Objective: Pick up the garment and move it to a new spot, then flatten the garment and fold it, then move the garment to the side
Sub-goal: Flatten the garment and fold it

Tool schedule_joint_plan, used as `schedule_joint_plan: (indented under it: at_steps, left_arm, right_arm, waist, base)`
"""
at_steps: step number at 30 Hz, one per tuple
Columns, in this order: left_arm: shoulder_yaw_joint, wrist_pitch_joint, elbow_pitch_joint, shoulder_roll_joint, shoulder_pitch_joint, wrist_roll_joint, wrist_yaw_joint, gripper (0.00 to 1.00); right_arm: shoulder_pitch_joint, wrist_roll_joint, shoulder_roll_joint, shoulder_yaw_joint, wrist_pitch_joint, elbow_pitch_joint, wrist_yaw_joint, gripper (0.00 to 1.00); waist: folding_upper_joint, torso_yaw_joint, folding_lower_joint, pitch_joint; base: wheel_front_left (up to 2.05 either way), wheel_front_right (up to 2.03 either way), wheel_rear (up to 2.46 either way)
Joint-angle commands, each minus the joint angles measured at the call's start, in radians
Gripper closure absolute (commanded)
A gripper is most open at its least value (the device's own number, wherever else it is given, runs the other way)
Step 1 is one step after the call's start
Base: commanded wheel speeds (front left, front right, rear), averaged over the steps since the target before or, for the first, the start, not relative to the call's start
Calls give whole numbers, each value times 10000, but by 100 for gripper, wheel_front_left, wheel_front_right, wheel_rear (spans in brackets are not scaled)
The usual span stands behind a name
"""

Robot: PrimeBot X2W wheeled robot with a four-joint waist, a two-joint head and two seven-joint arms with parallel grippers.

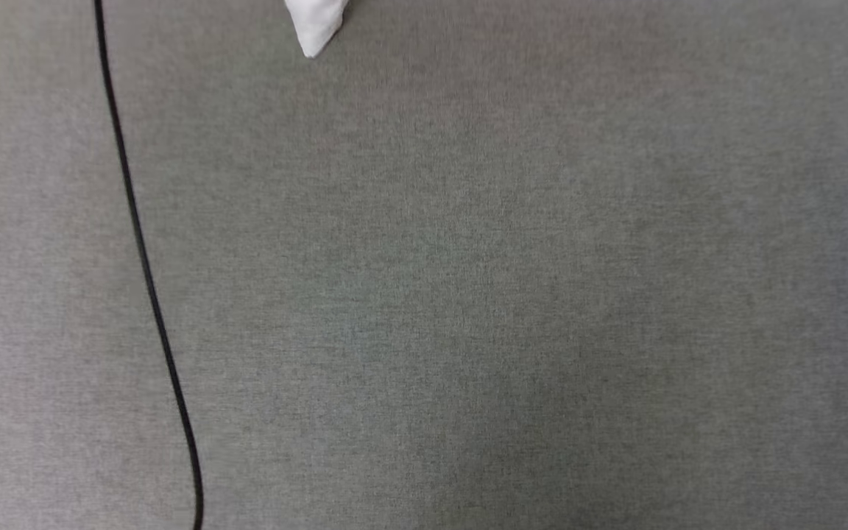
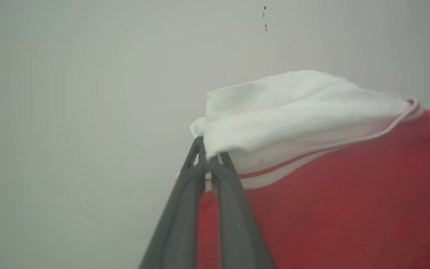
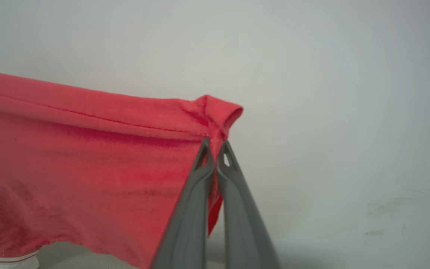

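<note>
Clamped in the left gripper (image 2: pixel 208 153) is a white cuff of the red garment (image 2: pixel 330 209); its red corner is pinched by the right gripper (image 3: pixel 215 149), and it is held aloft between the 2.
</note>
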Motion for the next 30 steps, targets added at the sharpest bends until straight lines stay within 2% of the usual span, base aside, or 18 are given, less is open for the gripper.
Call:
schedule_joint_plan:
  at_steps: [1,9,16,22,26,30]
  left_arm:
    - [-22,-117,315,-77,-133,-41,-18,100]
    - [39,-705,1739,-519,72,-385,-226,100]
    - [259,-1217,2780,-996,938,-972,-459,100]
    - [402,-1608,3068,-1433,2534,-1397,-638,100]
    - [438,-1674,2879,-1481,3679,-1452,-704,100]
    - [851,-1694,1709,-1362,6051,-1408,-739,100]
  right_arm:
    - [-161,95,111,81,-92,332,-21,100]
    - [-457,476,445,641,-585,1516,-20,100]
    - [306,1112,287,1376,-971,2106,-20,100]
    - [2060,1912,-69,2265,-1472,1955,-20,100]
    - [3276,2343,-295,2594,-1905,1685,-21,100]
    - [5226,2902,-557,2905,-2556,1252,-21,100]
  waist:
    - [0,31,-1,514]
    - [0,98,-1,1420]
    - [0,251,-1,1478]
    - [0,486,-1,798]
    - [0,544,-1,280]
    - [0,550,-1,-663]
  base:
    - [0,0,0]
    - [0,0,0]
    - [0,0,0]
    - [0,0,0]
    - [0,0,0]
    - [0,0,0]
